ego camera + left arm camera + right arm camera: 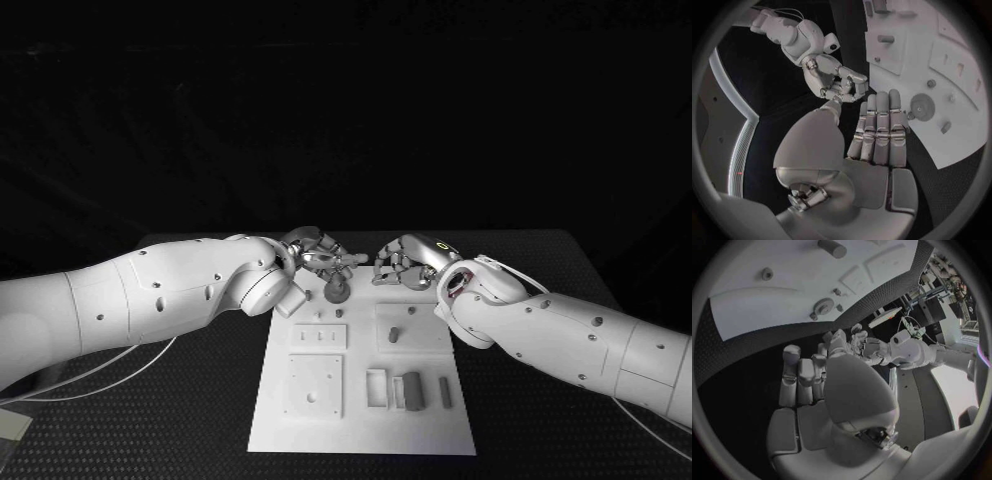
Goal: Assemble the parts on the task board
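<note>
The white task board [361, 400] lies along the middle of the table. My left hand [320, 255] and right hand [404, 262] hover close together over its far end, fingertips almost meeting. In the left wrist view my left hand [879, 125] has its fingers straight and side by side with nothing in them. Opposite it, my right hand [839, 82] has its fingers bent inward, and I cannot tell whether they pinch anything. A round toothed part [338, 290] lies on the board just below the hands, and it also appears as the toothed part [921, 106] and the toothed part [822, 306].
A short peg [392, 333] stands in a square plate on the board's right half. Several parts lie flat near the front right, and a square plate with a hole [315, 385] lies at the front left. Cables [87, 375] trail over the table's left side.
</note>
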You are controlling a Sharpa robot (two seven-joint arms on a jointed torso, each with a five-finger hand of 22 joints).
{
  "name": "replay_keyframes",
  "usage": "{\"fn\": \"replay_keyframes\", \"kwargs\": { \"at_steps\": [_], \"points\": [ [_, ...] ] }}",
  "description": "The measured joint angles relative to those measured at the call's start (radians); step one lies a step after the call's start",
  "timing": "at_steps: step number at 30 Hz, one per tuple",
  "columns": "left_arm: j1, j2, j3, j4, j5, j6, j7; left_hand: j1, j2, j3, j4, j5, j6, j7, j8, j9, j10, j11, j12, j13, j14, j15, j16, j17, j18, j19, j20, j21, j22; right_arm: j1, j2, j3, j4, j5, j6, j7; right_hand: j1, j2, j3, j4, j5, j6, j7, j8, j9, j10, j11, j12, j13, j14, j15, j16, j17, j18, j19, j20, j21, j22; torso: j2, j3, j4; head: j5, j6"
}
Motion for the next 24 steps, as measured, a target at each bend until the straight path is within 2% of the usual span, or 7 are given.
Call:
{"fn": "replay_keyframes", "kwargs": {
  "at_steps": [20, 24],
  "points": [
    [0.000, 0.018, 0.000, -0.004, -0.001, 0.022, -0.047, -0.078, -0.013, 0.039, -0.001, 0.000, 0.011, -0.011, 0.000, 0.000, 0.000, 0.000, 0.000, 0.034, -0.004, -0.004, 0.019, 0.000, 0.000, 0.000, 0.000, 0.000, 0.018, 0.000, 0.014, 0.010, 0.012, -0.010, -0.002, -0.010, 0.000, 0.000, 0.003, -0.003, 0.000, 0.001, -0.001, 0.000, 0.000, 0.000, 0.000, 0.000, -0.001, 0.002, 0.002, 0.000, -0.001, 0.000, 0.006, -0.002, 0.000, -0.001, 0.000, -0.0005, 0.0006, 0.000, -0.004],
    [0.000, 0.021, 0.000, -0.005, -0.002, 0.028, -0.056, -0.092, -0.017, 0.049, 0.001, 0.000, 0.022, -0.011, 0.000, 0.001, 0.009, -0.009, 0.000, 0.043, 0.002, -0.009, 0.027, 0.000, 0.000, 0.006, -0.005, 0.006, 0.024, 0.000, 0.017, 0.012, 0.014, -0.011, -0.002, -0.010, 0.000, 0.000, 0.003, -0.003, 0.000, 0.002, 0.000, 0.000, 0.001, 0.000, 0.000, 0.000, -0.001, 0.002, 0.002, 0.000, -0.001, 0.000, 0.006, -0.002, 0.000, -0.002, 0.000, -0.0007, 0.0006, 0.000, -0.004]
  ]
}}
